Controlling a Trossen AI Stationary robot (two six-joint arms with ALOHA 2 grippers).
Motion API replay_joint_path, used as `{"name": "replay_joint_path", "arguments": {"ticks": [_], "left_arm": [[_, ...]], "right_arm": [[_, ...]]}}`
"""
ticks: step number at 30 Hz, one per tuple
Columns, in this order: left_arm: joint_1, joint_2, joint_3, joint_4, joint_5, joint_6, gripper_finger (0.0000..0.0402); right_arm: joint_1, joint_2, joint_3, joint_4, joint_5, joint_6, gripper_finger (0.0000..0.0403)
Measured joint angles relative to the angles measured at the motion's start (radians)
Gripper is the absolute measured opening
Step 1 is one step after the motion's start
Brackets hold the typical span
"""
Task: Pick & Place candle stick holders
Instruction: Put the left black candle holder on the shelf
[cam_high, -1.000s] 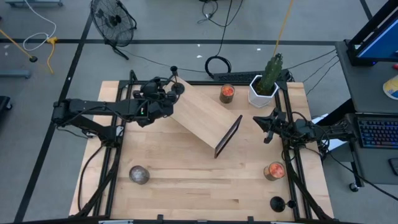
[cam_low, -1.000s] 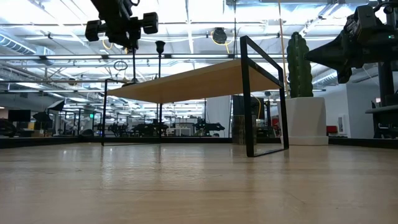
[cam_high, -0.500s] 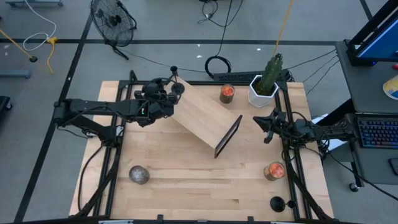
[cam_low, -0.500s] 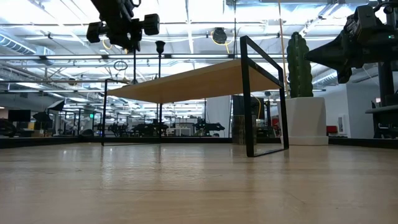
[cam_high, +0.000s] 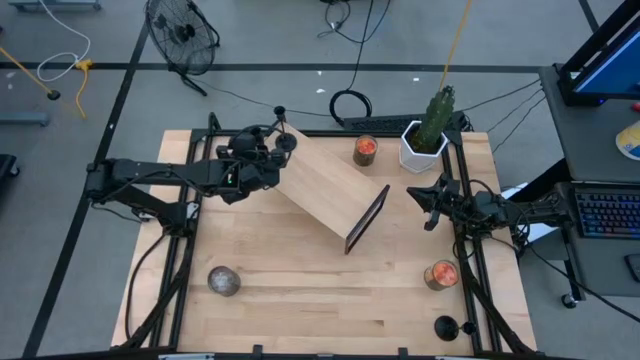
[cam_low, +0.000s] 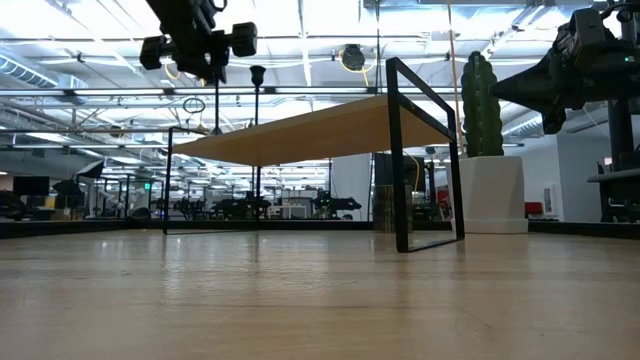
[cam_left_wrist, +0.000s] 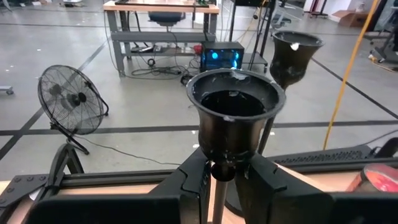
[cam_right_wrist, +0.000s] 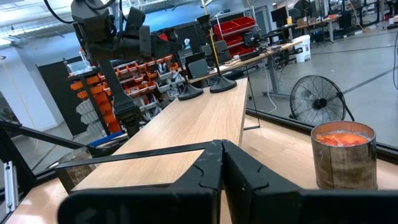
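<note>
At the near edge of the tabletop, by the right corner, one holder stands alone, untouched, just in front of a jar candle; a grey jar stands near the left side. The right gripper hangs above the tabletop to the right of the shelf, fingers clenched together on nothing. The left gripper hovers over the far-left end of the shelf, grasping a holder by its thin stem just under the cup, cup uppermost. Its base is in sight below the fingers, resting on the shelf. Just beyond it a second holder stands on the shelf's far end, near enough to be knocked. Farther back stand another jar candle and a potted cactus. Judgement on handling: the holders appear rigid, light, and smooth, matte black. The stem is narrow and round, so a grip there may let the piece swing or slide unless squeezed squarely. High on the stem, close under the cup as held now, looks the soundest hold, the flare acting as a stop. The disc base should seat it steadily if lowered upright; tilted, the tall piece is likely to tip.
</note>
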Motion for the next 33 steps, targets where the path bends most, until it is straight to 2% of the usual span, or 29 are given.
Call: {"name": "replay_joint_path", "arguments": {"ticks": [9, 33], "left_arm": [[0.002, 0.0, 0.0, 0.001, 0.065, 0.049, 0.0067], [0.002, 0.0, 0.0, 0.007, 0.071, 0.019, 0.0067]], "right_arm": [[0.0, 0.0, 0.0, 0.0, 0.0, 0.0, 0.0004], [0.0, 0.0, 0.0, 0.0, 0.0, 0.0, 0.0004]]}}
